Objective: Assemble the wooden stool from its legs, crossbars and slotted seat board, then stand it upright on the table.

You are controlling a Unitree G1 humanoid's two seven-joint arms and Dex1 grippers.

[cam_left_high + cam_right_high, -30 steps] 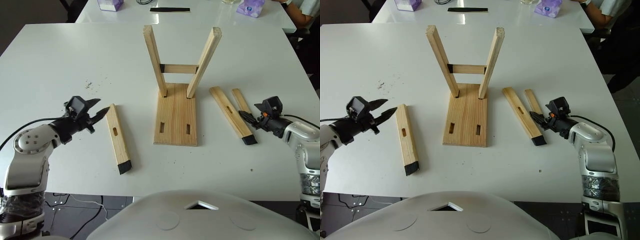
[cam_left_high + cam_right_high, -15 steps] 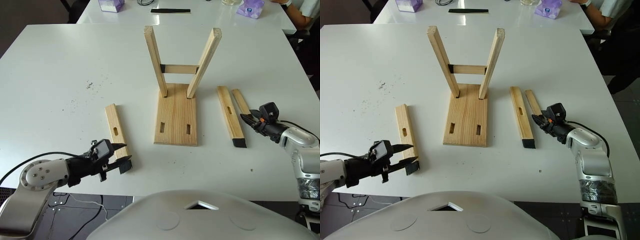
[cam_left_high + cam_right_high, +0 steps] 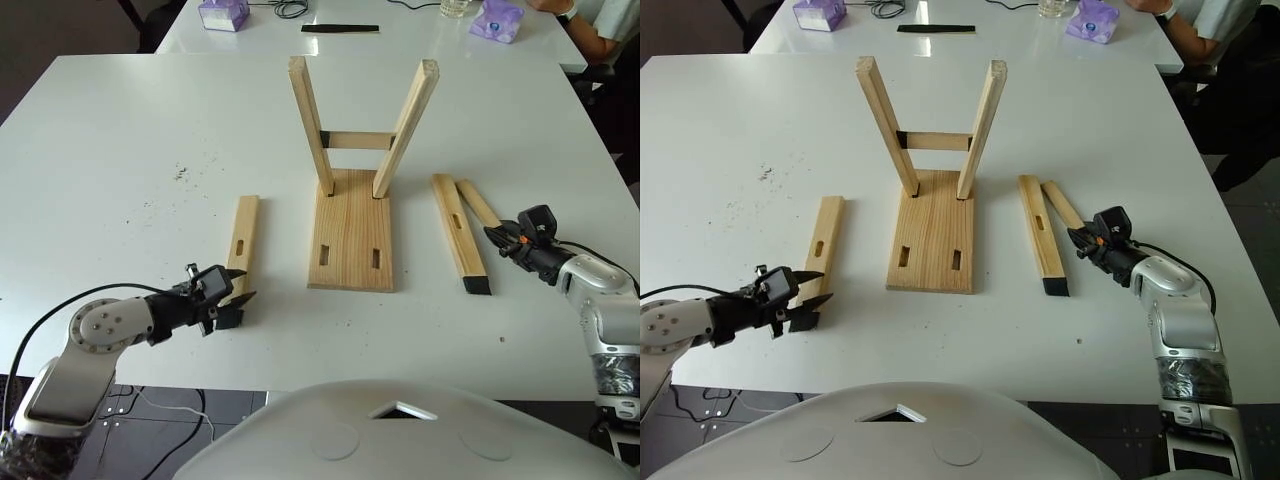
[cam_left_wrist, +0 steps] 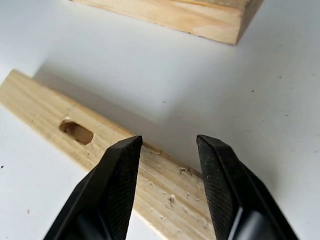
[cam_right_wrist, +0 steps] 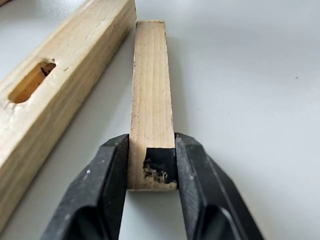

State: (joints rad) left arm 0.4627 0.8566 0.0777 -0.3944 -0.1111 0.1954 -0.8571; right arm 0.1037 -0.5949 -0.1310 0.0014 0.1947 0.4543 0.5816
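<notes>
The slotted seat board (image 3: 350,240) lies flat mid-table, with two legs (image 3: 310,125) (image 3: 405,125) standing in its far slots and a crossbar (image 3: 358,139) joining them. A loose slotted leg (image 3: 242,245) lies to its left. My left gripper (image 3: 234,303) hovers open over that leg's near end, fingers (image 4: 120,170) spread above the wood (image 4: 100,145). To the right of the board lie another slotted leg (image 3: 457,240) and a thin crossbar (image 3: 477,203). My right gripper (image 3: 501,240) is shut on the crossbar's black-tipped near end (image 5: 150,90).
Wood crumbs (image 3: 180,172) speckle the table to the left. On a second table behind stand two purple boxes (image 3: 222,12) (image 3: 497,18) and a black strip (image 3: 340,28). The table's front edge runs well below both grippers.
The left loose leg has swung more upright, its far end now nearer the board. My left gripper has come over its near end. The right crossbar's far end has swung toward the neighbouring leg.
</notes>
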